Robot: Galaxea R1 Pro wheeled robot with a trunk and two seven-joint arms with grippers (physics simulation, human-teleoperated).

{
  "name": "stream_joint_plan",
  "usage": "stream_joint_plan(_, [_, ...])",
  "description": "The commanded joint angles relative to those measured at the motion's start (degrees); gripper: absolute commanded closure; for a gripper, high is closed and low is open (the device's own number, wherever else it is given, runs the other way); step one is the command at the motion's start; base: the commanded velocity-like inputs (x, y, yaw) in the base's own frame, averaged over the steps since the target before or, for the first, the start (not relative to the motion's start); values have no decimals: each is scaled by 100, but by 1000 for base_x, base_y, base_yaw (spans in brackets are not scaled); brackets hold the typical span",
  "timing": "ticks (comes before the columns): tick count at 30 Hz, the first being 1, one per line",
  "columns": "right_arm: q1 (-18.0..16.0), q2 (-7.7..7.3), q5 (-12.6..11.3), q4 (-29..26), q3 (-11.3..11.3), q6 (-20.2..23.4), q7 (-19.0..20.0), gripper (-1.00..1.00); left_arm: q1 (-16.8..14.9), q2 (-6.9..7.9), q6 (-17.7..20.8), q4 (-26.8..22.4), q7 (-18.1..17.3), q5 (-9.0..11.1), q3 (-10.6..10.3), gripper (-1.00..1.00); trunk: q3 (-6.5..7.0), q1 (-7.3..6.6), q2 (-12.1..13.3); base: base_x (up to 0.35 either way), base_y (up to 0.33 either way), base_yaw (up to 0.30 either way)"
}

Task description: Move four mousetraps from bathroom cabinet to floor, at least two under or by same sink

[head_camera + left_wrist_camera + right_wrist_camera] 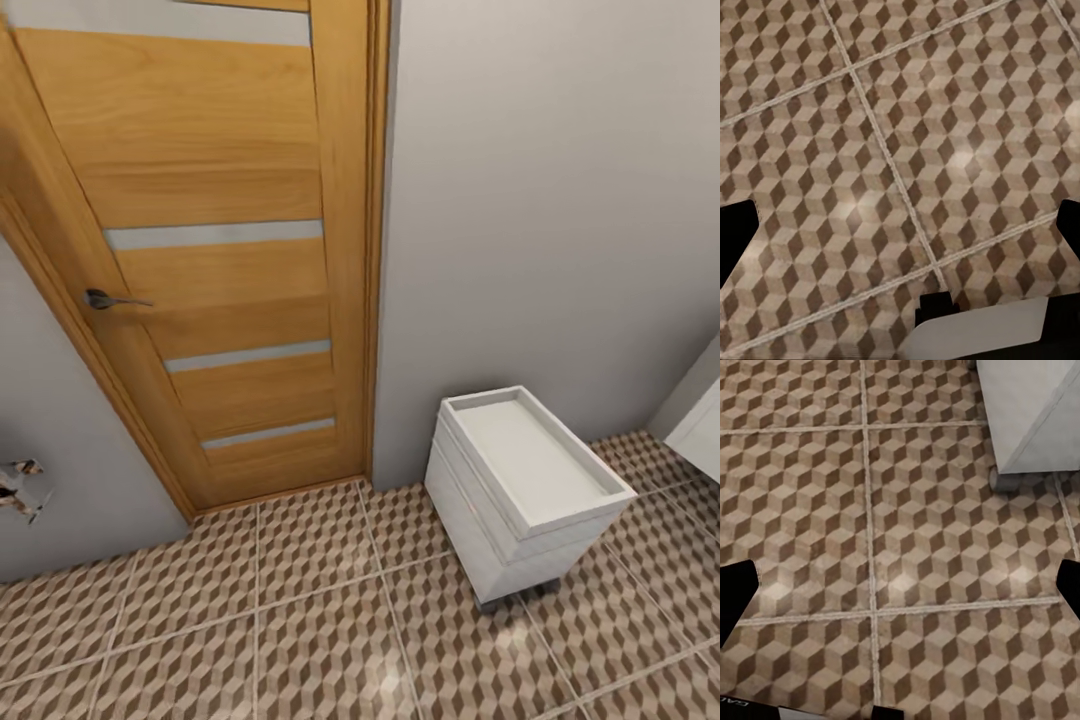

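Bathroom floor (300, 620) tiled; white drawer unit (520, 490) beside wooden door (220, 250); both end effectors spread wide.

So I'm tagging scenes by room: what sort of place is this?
Probably a bathroom corner by its entrance: a wooden door with frosted strips, cube-patterned floor tiles, and a small white drawer unit against the grey wall. No basin or toilet clearly shows.
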Motion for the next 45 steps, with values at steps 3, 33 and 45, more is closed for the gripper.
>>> stream_joint_plan(3, [-1,-2,-5,1,6,-15,13,-100,-7,-4,-28,19,8,26,-48,-100,-15,0,-4,0,0,264])
stream_joint_plan(33, [-2,-2,-5,1,6,-19,13,-100,-7,-4,-28,19,8,26,-48,-100,-102,0,-4,0,0,264])
stream_joint_plan(45, [-1,-1,-5,1,9,-20,14,-100,-7,-4,-28,19,8,26,-48,-100,-132,0,-4,0,0,264])
